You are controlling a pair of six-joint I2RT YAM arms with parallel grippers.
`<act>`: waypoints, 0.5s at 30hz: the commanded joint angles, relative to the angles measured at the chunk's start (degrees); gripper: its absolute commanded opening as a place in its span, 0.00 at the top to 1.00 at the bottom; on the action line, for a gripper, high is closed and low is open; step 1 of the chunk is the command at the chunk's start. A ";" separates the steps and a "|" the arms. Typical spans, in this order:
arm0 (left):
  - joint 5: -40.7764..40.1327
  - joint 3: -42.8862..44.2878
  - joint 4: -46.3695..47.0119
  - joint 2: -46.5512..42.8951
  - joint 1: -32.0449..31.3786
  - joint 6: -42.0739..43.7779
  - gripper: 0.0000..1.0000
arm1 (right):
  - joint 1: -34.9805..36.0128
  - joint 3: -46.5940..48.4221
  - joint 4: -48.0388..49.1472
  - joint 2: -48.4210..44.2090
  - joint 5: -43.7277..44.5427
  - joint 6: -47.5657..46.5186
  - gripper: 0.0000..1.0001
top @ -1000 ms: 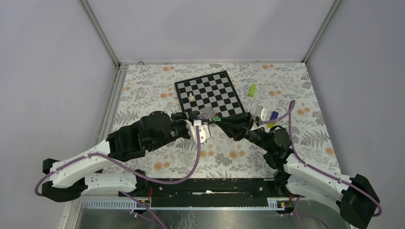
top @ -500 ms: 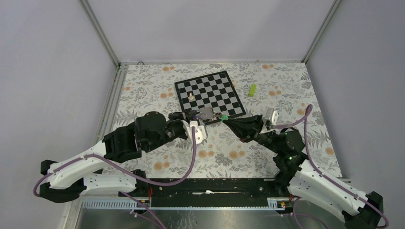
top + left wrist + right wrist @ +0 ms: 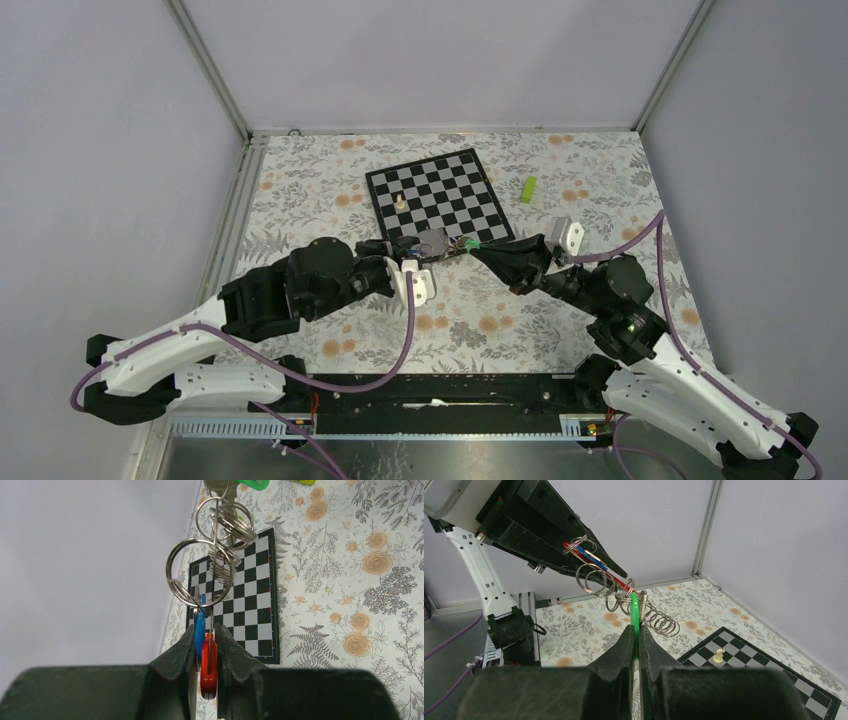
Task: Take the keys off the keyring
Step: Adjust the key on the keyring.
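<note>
Keyring (image 3: 436, 241) with keys (image 3: 636, 611) spans between left end effector (image 3: 206, 645) and right end effector (image 3: 636, 632).

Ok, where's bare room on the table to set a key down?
Bare cloth: left of the chessboard, right of the green block, and the near strip between the two arms. Crowded: the board's near edge, where the left hand and right hand grip the keyring and green key.
</note>
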 commanded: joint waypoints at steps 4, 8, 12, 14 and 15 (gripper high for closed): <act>-2.24 -0.76 1.42 -0.14 0.39 -0.62 1.00 | -0.23 4.60 2.49 -0.43 -1.61 0.39 1.00; -2.30 -1.25 1.69 -0.25 0.39 -0.82 1.00 | -0.23 5.83 2.68 -0.03 -2.59 1.32 1.00; -1.17 -2.25 3.34 -0.89 0.39 -1.64 1.00 | -0.25 6.15 5.08 0.26 -2.20 4.48 1.00; 0.38 -3.29 5.19 -1.13 0.39 -2.27 1.00 | -0.26 5.99 6.72 0.75 -3.46 5.78 1.00; 0.91 -3.72 5.67 -1.13 0.39 -2.48 1.00 | -0.25 6.00 6.49 1.16 -3.87 5.73 1.00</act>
